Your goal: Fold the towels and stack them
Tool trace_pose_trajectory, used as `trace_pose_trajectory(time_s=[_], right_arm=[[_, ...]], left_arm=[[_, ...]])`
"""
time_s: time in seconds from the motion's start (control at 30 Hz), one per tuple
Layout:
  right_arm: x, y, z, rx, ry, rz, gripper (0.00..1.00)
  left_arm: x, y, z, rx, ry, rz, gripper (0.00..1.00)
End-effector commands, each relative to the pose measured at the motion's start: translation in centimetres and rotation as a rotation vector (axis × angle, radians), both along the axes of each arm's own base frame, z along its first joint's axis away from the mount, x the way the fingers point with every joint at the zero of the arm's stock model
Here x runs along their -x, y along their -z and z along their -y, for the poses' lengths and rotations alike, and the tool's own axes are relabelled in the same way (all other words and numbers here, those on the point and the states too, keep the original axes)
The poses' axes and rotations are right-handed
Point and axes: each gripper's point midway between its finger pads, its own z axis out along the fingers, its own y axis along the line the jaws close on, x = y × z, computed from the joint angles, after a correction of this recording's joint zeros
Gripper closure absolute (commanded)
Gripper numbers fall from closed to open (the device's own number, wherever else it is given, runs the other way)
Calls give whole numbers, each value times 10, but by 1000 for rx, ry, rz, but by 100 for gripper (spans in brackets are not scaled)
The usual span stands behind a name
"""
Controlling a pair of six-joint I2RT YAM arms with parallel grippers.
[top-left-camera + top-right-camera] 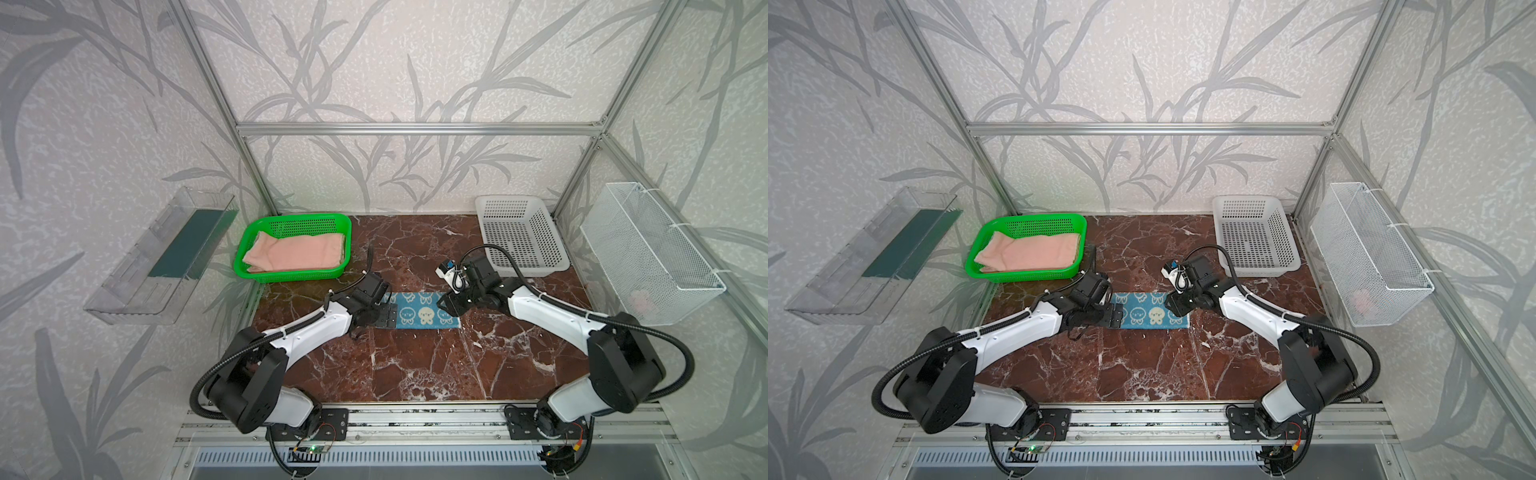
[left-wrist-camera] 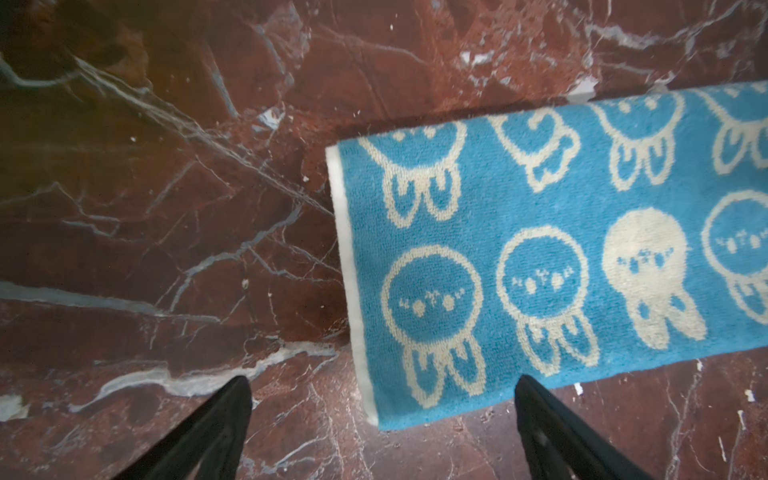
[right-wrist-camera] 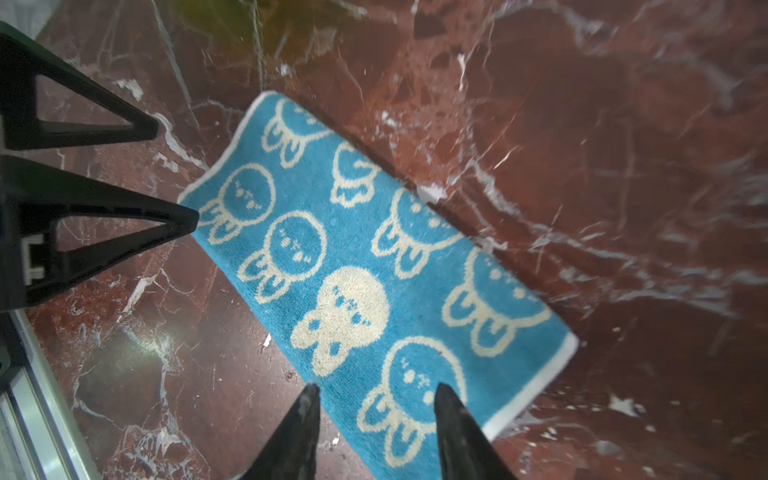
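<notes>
The teal towel (image 1: pixel 419 316) lies flat at the centre of the marble surface (image 1: pixel 415 365), folded into a narrow strip running from 9 to 3 o'clock. The left fingers (image 2: pixel 224 424) are spread wide at its 9 o'clock end with nothing between them. The right fingers (image 3: pixel 461 436) stand apart over the 3 o'clock end, gripping nothing.

It looks like light, limp terry that will droop and bunch rather than keep its shape, and I'd expect it to slide easily on that polished stone. The white-hemmed short ends look like the best hold, pinching right through so the layers don't part.

How many layers there are can't be seen from above, and in both top views the left arm covers the 9 o'clock end. The pink towel (image 1: pixel 291 254) sits in the green basket (image 1: pixel 249 266) at 10 o'clock. I see no cream towel, though a paler edge under the pink could be it. Something pinkish in the wire basket (image 1: pixel 648 249) at 3 o'clock is too blurred to name.
</notes>
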Motion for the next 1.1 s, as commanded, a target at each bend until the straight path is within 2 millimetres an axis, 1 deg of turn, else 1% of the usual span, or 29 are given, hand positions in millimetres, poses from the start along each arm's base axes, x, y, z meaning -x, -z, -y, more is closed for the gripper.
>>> trace_pose_trajectory(time_s=[0.0,0.1,0.13,0.17,0.2,0.5,0.73,0.87,0.97,1.03,1.07], right_arm=[[-5,8,-12,-18,72,-69,56],[-6,24,-15,8,93,-113,57],[-7,26,-14,17,101,-114,57],[-6,39,-11,44,115,-139,57],[-7,44,-9,59,131,-145,58],[-3,75,-4,103,164,-207,58],[2,87,0,118,170,-229,58],[4,89,0,117,162,-232,58],[5,92,0,120,158,-239,58],[6,93,0,122,157,-243,59],[6,94,-1,120,154,-243,58]], left_arm=[[-11,-6,6,45,-40,-5,2],[-12,3,7,77,-58,-42,3],[-12,5,7,93,-63,-47,4],[-13,7,7,106,-69,-53,4],[-13,10,7,116,-77,-56,5],[-16,31,10,142,-79,-92,12],[-12,52,10,126,-78,-139,18],[-10,60,16,158,-64,-155,23],[-9,63,20,184,-55,-164,31],[-7,64,24,201,-45,-169,39],[-7,64,24,203,-44,-167,41]])
